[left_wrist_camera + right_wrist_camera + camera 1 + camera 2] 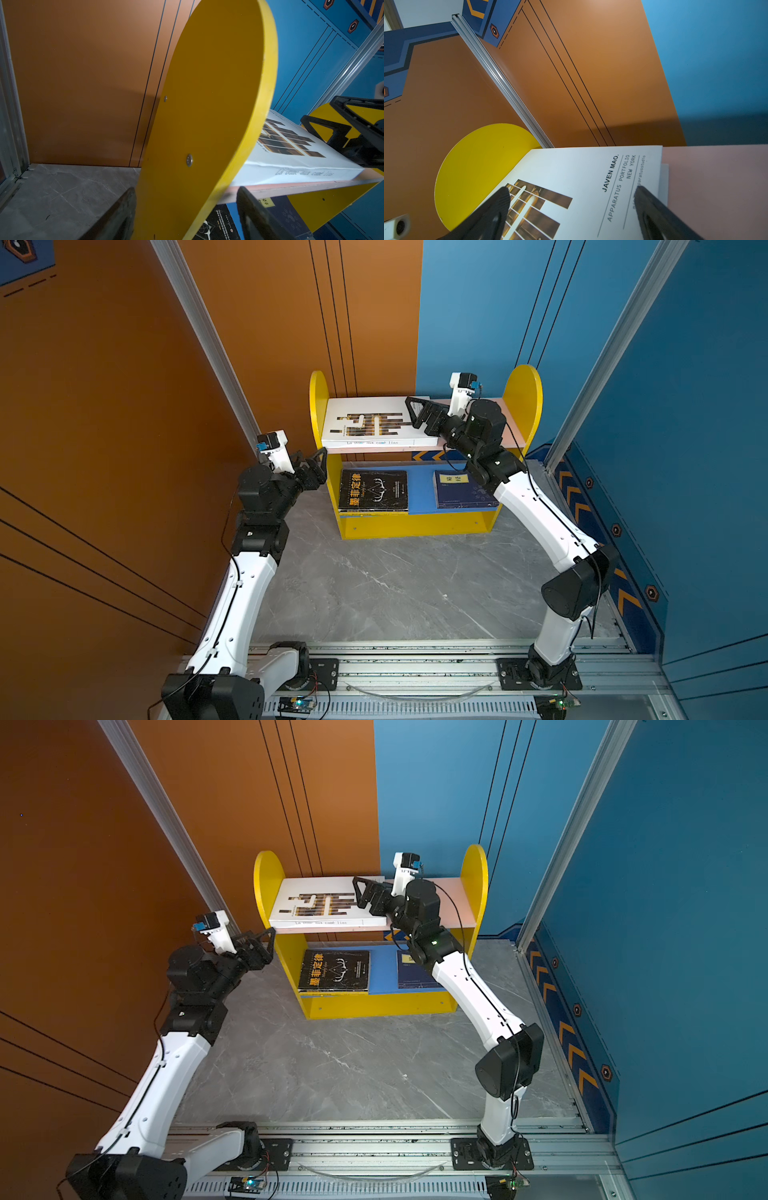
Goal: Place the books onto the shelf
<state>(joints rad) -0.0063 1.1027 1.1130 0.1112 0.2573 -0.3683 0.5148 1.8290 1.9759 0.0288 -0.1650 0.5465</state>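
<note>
Jaws apart; white book [365,416] flat, crosswise.

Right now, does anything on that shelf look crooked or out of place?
Mostly tidy. The white book lies flat on the pink upper board, and a pale layer beneath it pokes out past its edge, slightly misaligned. No damage or spills visible.

Left arm [245,593] and right arm [536,510] reach forward, left fingers [124,209] and right fingers [495,208] spread apart.
</note>
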